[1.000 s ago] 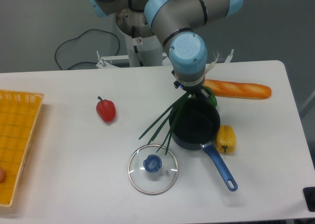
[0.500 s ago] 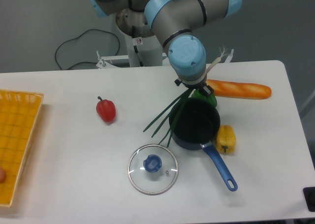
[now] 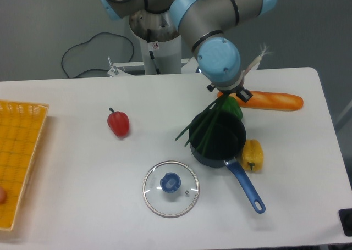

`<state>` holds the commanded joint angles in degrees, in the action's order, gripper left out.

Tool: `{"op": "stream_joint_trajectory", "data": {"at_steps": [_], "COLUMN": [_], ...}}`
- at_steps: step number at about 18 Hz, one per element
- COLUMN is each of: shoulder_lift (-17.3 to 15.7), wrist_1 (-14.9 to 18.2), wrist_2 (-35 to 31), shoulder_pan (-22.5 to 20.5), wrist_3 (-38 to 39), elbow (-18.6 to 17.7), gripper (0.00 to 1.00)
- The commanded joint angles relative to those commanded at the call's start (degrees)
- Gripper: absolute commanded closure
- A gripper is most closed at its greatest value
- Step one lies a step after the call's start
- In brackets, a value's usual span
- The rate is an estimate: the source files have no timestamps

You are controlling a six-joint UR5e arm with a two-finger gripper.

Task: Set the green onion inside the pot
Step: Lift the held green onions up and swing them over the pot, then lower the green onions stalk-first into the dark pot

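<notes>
**Green onion held slanting over the blue saucepan**

The white counter [image 3: 82,167] carries everything, with the grey-and-pale-blue robot arm [image 3: 209,14] reaching down from behind it. Far to the left of the tool, at the counter's edge, sits a yellow woven basket [image 3: 19,151]. Just to the right of the tool lies a long orange-brown bread loaf [image 3: 272,100].

Directly below the tool stands the small round dark-blue pot [image 3: 218,141] with a black inside, its long blue handle pointing away toward the near right. Below and to the left of the tool, well apart from it, a round glass lid with a blue knob [image 3: 171,188] lies flat on the counter.

The tool [image 3: 230,90] is mostly hidden under the arm's round blue wrist cap, so how wide it stands cannot be told for sure; it does have hold of the green onion [image 3: 208,126], a bunch of long thin dark-green stalks. The pale whitish bulb end sticks up to the right of the wrist, and the green stalks slant down to the left, crossing the pot's mouth, with some tips hanging past its left rim.

A red bell pepper [image 3: 119,122] lies well to the left of the tool. A yellow bell pepper [image 3: 253,154] sits below and right, just beside the pot. A green bell pepper [image 3: 233,107] peeks out right under the tool, behind the pot.
</notes>
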<state>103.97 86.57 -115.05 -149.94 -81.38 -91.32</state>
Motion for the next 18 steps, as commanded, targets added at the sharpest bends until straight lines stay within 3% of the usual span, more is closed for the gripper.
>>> {"op": "stream_joint_trajectory", "data": {"at_steps": [18], "shoulder_lift": [4.31], "wrist_1": [-2.64], "wrist_2": [-5.80], "shoulder_pan": [-0.97], "wrist_3": [0.25], "elbow": [0.26], "gripper": [0.79]}}
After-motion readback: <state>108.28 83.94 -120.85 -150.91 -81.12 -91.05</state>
